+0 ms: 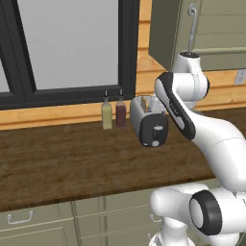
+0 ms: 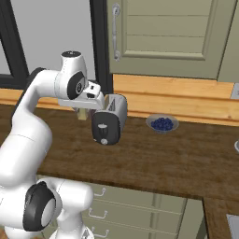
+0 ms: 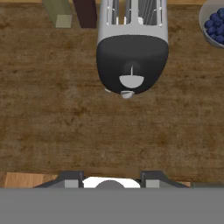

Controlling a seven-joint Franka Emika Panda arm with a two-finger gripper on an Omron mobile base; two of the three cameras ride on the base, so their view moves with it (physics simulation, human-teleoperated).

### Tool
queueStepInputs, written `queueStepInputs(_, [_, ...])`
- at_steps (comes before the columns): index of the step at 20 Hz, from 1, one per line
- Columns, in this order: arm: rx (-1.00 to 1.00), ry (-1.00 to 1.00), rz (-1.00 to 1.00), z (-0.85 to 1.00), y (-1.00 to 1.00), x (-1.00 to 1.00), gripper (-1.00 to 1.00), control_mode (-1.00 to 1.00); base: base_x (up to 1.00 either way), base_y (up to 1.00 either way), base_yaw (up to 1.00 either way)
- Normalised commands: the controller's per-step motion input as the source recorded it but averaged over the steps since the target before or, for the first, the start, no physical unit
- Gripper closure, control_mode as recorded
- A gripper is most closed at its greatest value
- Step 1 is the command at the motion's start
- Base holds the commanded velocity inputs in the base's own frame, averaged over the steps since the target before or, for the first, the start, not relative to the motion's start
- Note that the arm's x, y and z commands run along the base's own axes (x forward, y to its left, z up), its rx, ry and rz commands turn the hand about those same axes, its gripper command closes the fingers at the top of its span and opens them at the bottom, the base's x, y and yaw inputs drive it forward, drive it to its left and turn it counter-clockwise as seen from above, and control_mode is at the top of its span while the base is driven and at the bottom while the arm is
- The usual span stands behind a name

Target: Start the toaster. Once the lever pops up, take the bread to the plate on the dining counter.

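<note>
Dark wood counter (image 3: 52, 131) bare under the gripper (image 3: 112, 178), fingers apart and empty, toaster (image 3: 132, 48) straight ahead, two bottles (image 1: 114, 113) ahead-left, blueberry bowl (image 2: 162, 123) ahead-right.

two small bottles (image 1: 113, 114), bowl of blueberries (image 2: 162, 123), window (image 1: 67, 45)
</note>
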Motion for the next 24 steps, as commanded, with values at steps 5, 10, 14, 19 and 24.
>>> queueStepInputs(5, [0.00,0.00,0.00,-0.02,0.00,-0.10,-1.00,-1.00,0.00,0.00,0.00])
queueStepInputs(10, [0.00,-0.06,0.00,-0.28,0.00,-0.06,-1.00,-1.00,0.00,0.00,0.00])
queueStepInputs(14, [0.00,-0.11,0.00,-0.45,0.00,0.00,-1.00,-1.00,0.00,0.00,0.00])
queueStepInputs(19, [0.00,-0.09,0.00,-0.41,0.02,0.18,-1.00,-1.00,0.00,0.00,0.00])
queueStepInputs(24, [0.00,-0.03,0.00,-0.21,0.02,0.36,-1.00,-1.00,0.00,0.00,0.00])
